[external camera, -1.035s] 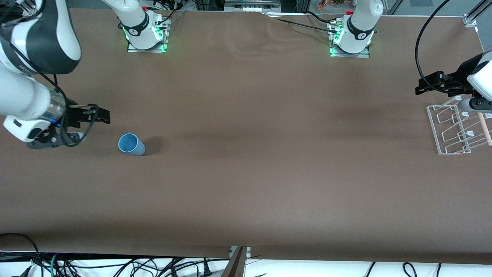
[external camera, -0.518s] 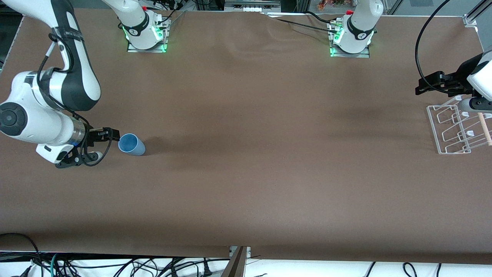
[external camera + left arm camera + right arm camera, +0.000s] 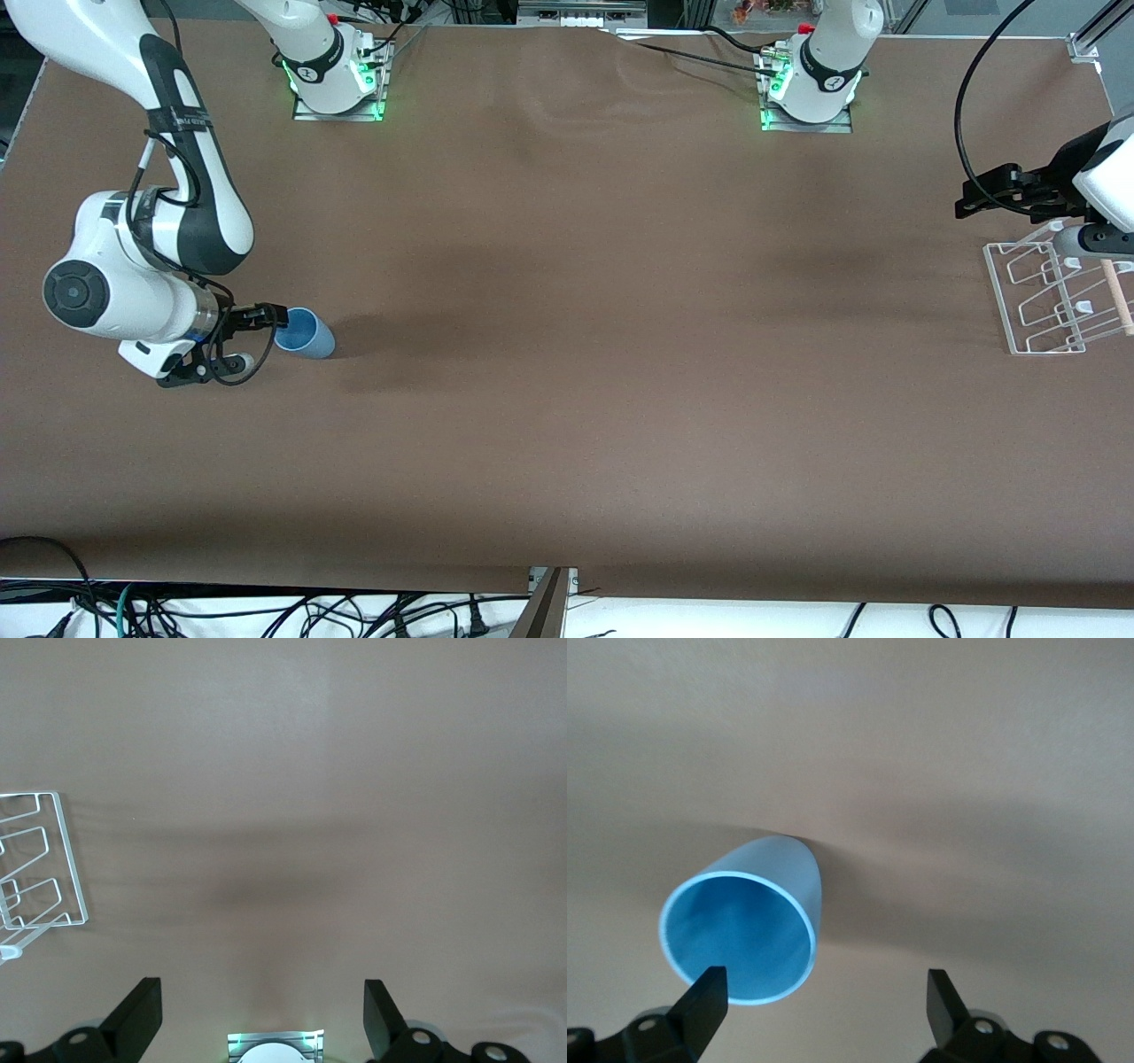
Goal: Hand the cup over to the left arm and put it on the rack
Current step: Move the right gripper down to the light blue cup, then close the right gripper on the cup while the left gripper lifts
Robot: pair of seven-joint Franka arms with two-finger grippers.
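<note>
The light-blue cup (image 3: 306, 335) stands upright on the brown table near the right arm's end, its mouth facing up. That gripper is open and low, right at the cup's rim. In the right wrist view the cup (image 3: 744, 926) shows its hollow inside, and one finger (image 3: 702, 1003) overlaps the rim while the right gripper (image 3: 824, 997) holds nothing. My left gripper (image 3: 973, 192) waits open above the table beside the clear rack (image 3: 1032, 301). The left wrist view shows the left gripper (image 3: 261, 1014) open over bare table and the rack (image 3: 66, 864) off to one side.
Both arm bases (image 3: 335, 84) (image 3: 806, 89) stand along the table edge farthest from the front camera. A black cable (image 3: 970, 106) loops above the left arm's end. Loose cables (image 3: 266, 611) hang below the table's near edge. A wooden dowel (image 3: 1118, 297) lies on the rack.
The right arm has swung down and toward the cup, bringing its open gripper from a spot beside the cup up to the cup's mouth. The left arm has barely moved.
</note>
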